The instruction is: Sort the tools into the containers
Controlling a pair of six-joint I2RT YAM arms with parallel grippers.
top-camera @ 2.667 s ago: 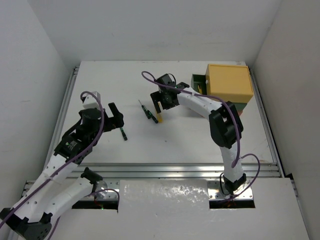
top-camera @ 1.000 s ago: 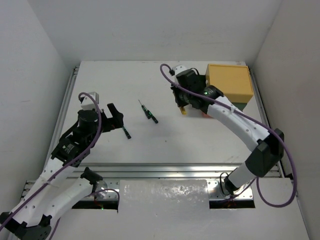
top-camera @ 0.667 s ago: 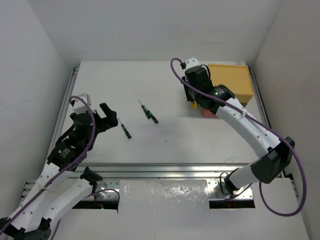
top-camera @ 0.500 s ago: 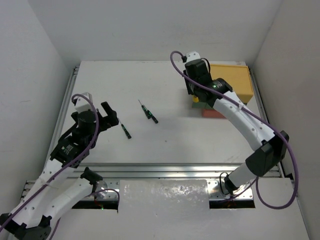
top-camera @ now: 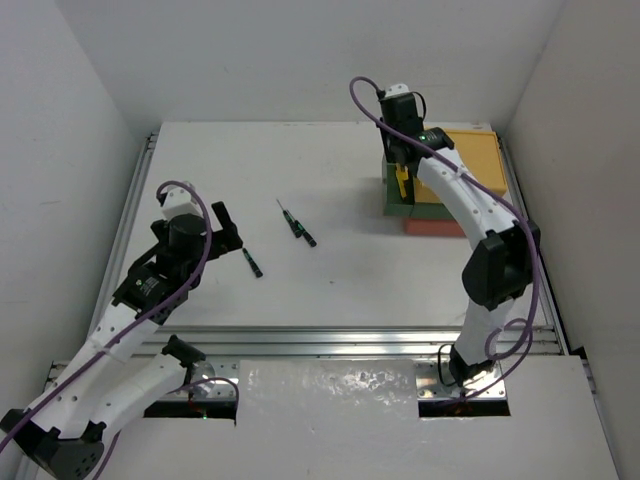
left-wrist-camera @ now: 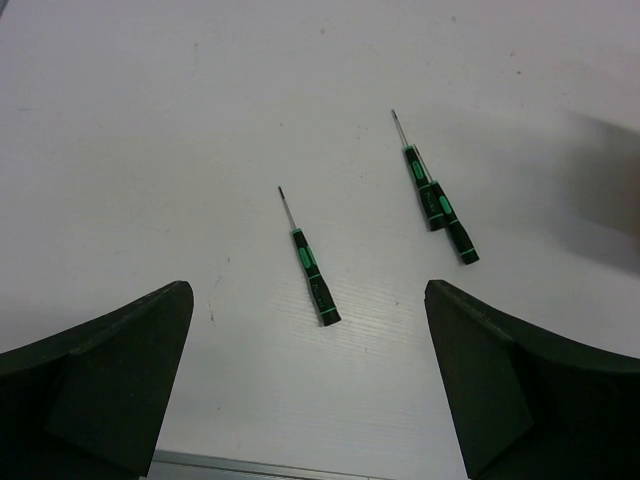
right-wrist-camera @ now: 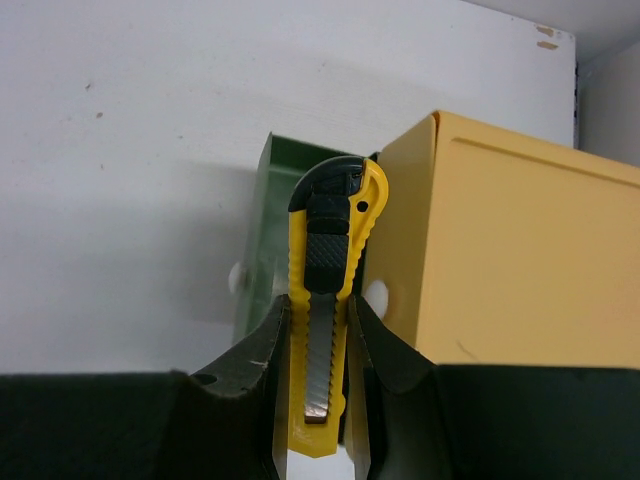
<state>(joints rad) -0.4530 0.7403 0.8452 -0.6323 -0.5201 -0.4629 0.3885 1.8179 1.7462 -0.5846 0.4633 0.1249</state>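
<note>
The yellow-and-black utility knife (right-wrist-camera: 328,262) is clamped between the clenched fingers of the right gripper (right-wrist-camera: 315,310), above the dark green drawer (right-wrist-camera: 262,230) that juts out under the yellow box (right-wrist-camera: 500,270) at the far right corner of the table (top-camera: 330,290). The left gripper (top-camera: 228,225) is spread wide near the left edge, empty. Three screwdrivers (left-wrist-camera: 312,275) are laid mid-table.

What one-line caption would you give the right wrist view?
Right gripper holding a yellow-and-black utility knife over the open green drawer, beside the yellow box.

White table (top-camera: 330,280): one screwdriver (left-wrist-camera: 310,275) lies just ahead of L gripper (top-camera: 226,228), centred btwn its fingers; two more screwdrivers (left-wrist-camera: 437,198), side by side, farther ahead-right. Red-orange box (top-camera: 432,228) sits below R gripper (right-wrist-camera: 318,310).
</note>
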